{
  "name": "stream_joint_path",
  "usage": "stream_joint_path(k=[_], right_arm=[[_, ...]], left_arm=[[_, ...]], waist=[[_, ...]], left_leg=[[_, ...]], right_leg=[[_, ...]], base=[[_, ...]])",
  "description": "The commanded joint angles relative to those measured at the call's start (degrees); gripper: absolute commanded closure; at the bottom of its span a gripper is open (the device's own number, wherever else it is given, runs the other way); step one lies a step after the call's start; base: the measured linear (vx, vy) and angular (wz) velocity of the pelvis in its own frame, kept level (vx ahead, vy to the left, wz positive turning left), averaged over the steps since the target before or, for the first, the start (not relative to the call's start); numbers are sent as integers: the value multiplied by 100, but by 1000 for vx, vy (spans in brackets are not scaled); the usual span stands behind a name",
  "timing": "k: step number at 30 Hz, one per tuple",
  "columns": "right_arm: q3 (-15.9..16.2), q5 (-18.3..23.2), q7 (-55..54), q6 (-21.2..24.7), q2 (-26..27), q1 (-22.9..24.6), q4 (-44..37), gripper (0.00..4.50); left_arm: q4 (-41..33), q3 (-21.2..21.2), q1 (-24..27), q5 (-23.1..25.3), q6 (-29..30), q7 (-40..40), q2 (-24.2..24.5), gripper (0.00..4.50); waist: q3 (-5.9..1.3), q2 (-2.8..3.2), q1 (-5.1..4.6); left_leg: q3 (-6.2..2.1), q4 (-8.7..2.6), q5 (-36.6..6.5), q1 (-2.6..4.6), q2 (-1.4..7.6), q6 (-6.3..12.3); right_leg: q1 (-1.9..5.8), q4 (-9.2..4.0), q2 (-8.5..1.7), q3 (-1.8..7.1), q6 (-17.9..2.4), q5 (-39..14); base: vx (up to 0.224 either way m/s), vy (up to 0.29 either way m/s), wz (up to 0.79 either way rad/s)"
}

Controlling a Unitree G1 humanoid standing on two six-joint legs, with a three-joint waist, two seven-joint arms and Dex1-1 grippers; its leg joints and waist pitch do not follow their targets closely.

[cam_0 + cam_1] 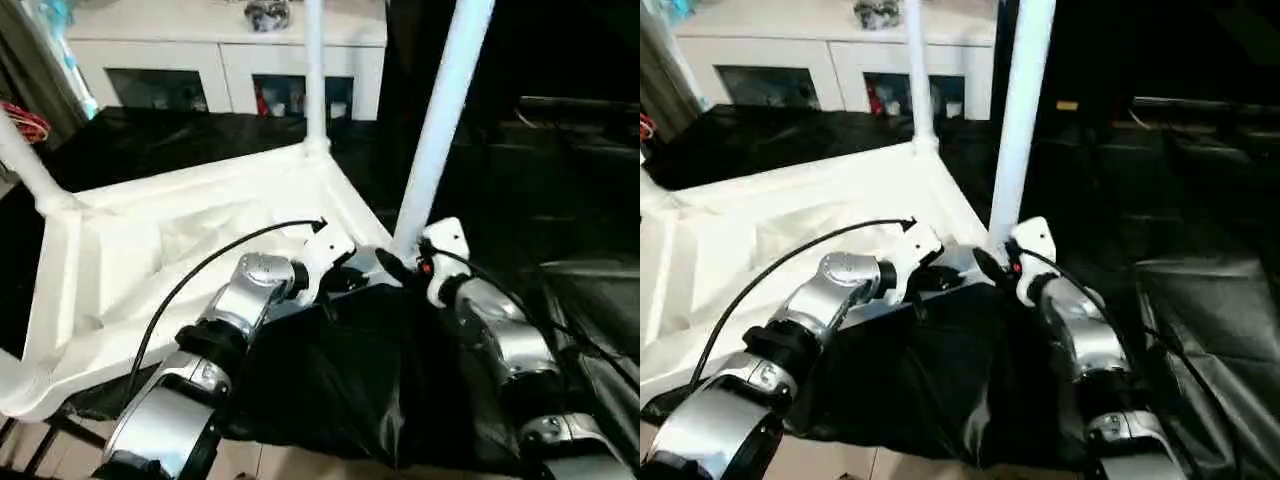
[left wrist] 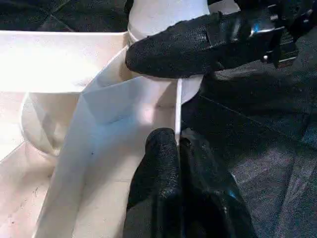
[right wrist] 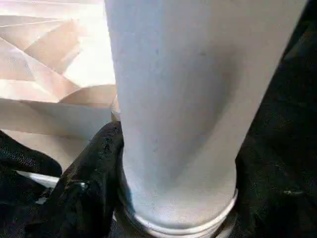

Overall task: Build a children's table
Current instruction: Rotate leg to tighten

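While the table [image 1: 180,260] lies upside down on black sheeting [image 1: 340,390], its ribbed underside faces up and its legs rise from the corner sockets. One leg [image 1: 25,165] leans out at the far left corner, another corner [image 1: 20,385] sits at the near left edge, and a third leg [image 1: 314,70] stands upright at the far corner in front of the cabinet [image 1: 230,60].

The left gripper [image 1: 345,275] reaches to the near right corner of the top. Its two black fingers [image 2: 168,183] are pressed together, with the thin white edge of the table's rim caught between their tips, just beside the corner socket.

The fourth leg [image 1: 440,120] stands in that socket, tilted slightly to the right as it rises. The right gripper [image 1: 395,262] meets it at its base. In the left wrist view one of its fingers [image 2: 188,47] lies across the foot of the leg where it enters the socket. In the right wrist view the leg [image 3: 183,99] stands between its fingers, one finger [image 3: 94,188] touching its side just above the ring at the bottom. The jaws are spread around the tube and are opening.
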Motion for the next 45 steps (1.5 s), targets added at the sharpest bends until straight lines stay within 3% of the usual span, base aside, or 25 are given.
stream_joint_path(k=[1,5,8,11,20,21,27,33,38,42,45], right_arm=[[377,85,510,74,335,25,-14,104],[353,177,954,71,12,149,-232,71],[428,284,1536,86,-378,344,-547,47],[532,396,2136,167,-703,531,-851,33],[955,535,3751,316,-1606,966,-1569,33],[966,534,3777,323,-1625,970,-1581,57],[1034,537,3925,418,-1711,983,-1679,108],[1029,617,3929,494,-1644,993,-1699,158],[896,592,3388,563,-1310,1001,-1519,174],[738,152,2072,318,-831,720,-894,175],[572,-64,877,339,-325,394,-406,176]], left_arm=[[-182,-41,-116,-250,-279,-144,-331,450],[-338,-70,-23,-370,-359,-551,-137,450],[-470,-96,78,-502,-417,-1044,62,450],[-595,-129,162,-580,-429,-1475,228,450],[-892,-300,330,-782,-354,-2736,747,450],[-897,-300,332,-785,-351,-2762,760,450],[-928,-287,361,-798,-321,-3043,914,450],[-941,-279,381,-809,-317,-2922,911,450],[-757,-183,317,-609,-312,-2156,655,450],[-650,-122,222,-499,-117,-1472,366,450],[-415,-28,43,-382,57,-587,-20,450]], waist=[[-326,-84,14],[-333,-88,18],[-349,-88,39],[-333,-73,102],[-304,-77,232],[-303,-72,241],[-316,-77,253],[-320,-76,259],[-307,-82,245],[-286,-100,164],[-290,-93,34]], left_leg=[[-66,-411,-1323,17,82,326],[-66,-407,-1297,18,85,366],[-54,-378,-1093,8,96,524],[-39,-370,-1095,17,114,621],[-41,-410,-1369,38,149,442],[-41,-409,-1378,40,147,433],[-43,-400,-1219,35,144,413],[-38,-393,-1173,36,143,421],[-45,-406,-1298,42,138,355],[-68,-435,-1432,26,105,176],[-88,-440,-1555,49,77,60]], right_leg=[[278,-450,-215,124,-1260,-1502],[301,-437,-216,124,-1317,-1340],[315,-385,-219,127,-1467,-907],[313,-388,-215,127,-1515,-914],[278,-414,-233,140,-1387,-1480],[273,-421,-234,141,-1379,-1515],[271,-396,-229,140,-1386,-1333],[277,-384,-228,139,-1435,-1223],[265,-420,-234,138,-1353,-1498],[260,-473,-251,132,-1153,-2030],[245,-510,-233,111,-1035,-2362]], base=[[0,0,0],[0,0,0],[0,0,0],[0,0,0],[0,0,0],[0,0,0],[0,0,0],[0,0,0],[0,0,0],[0,0,0],[0,0,0]])
